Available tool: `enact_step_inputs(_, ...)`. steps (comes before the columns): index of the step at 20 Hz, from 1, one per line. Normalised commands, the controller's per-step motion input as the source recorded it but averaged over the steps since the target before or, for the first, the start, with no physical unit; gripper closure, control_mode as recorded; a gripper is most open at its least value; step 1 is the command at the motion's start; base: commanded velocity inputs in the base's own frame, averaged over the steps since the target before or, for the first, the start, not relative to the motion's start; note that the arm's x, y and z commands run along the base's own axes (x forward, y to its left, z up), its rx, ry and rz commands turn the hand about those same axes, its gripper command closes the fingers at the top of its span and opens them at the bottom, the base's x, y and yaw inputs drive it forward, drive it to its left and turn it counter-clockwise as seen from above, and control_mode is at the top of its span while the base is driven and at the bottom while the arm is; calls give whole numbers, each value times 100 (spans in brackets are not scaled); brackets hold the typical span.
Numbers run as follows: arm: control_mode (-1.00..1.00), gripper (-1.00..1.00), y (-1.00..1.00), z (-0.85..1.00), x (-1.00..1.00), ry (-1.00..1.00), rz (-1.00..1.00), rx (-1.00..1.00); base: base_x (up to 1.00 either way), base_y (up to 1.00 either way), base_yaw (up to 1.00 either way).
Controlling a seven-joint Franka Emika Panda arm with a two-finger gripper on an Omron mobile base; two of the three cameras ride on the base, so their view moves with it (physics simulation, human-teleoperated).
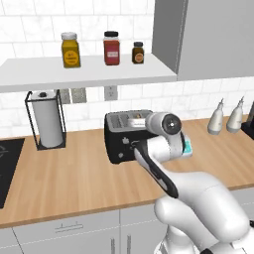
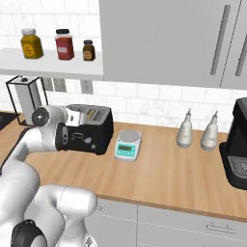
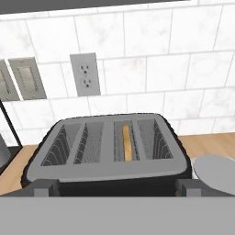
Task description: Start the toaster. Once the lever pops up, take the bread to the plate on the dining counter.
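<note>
Toaster: placed on the tabletop, toward its rear edge and close to the tiled wall; long axis run parallel to that rear edge, four slots set side by side along it.
Bread: seated upright in the third slot counted from the left in the hand view; only its thin tan top edge is exposed, aligned front to back across the toaster.
Gripper: jaws held fully apart, nothing held; the two dark fingertips are seen flanking the front rim of the toaster, just above and in front of it.
Direction from gripper: the toaster lies directly ahead and slightly below; the bread slot is offset a little to the right of the gripper's centre line.
Lever: seen on the front face in both base views; the front face is only partly masked by the arm.
Step judged in hand: approach for starting the toaster; a descent along the front face is judged necessary.
Neighbours: a scale just beside the toaster's right end; a paper towel holder toward the left rear of the tabletop.
</note>
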Motion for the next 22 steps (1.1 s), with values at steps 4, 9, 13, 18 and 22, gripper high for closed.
enact_step_inputs(4, -100, -100, -13, -14, 8, 0, 0, 0, 0, 0, 0)
enact_step_inputs(9, -100, -100, -6, -18, 4, 0, 0, -3, 0, 0, 0)
enact_step_inputs(13, -100, -100, -1, -1, 22, 0, 1, -1, 0, 0, 0)
enact_step_inputs(18, -100, -100, 0, 0, 31, 0, 2, 0, 0, 0, 0)
enact_step_inputs(22, -100, -100, 0, -8, 38, 1, 0, 0, 0, 0, 0)
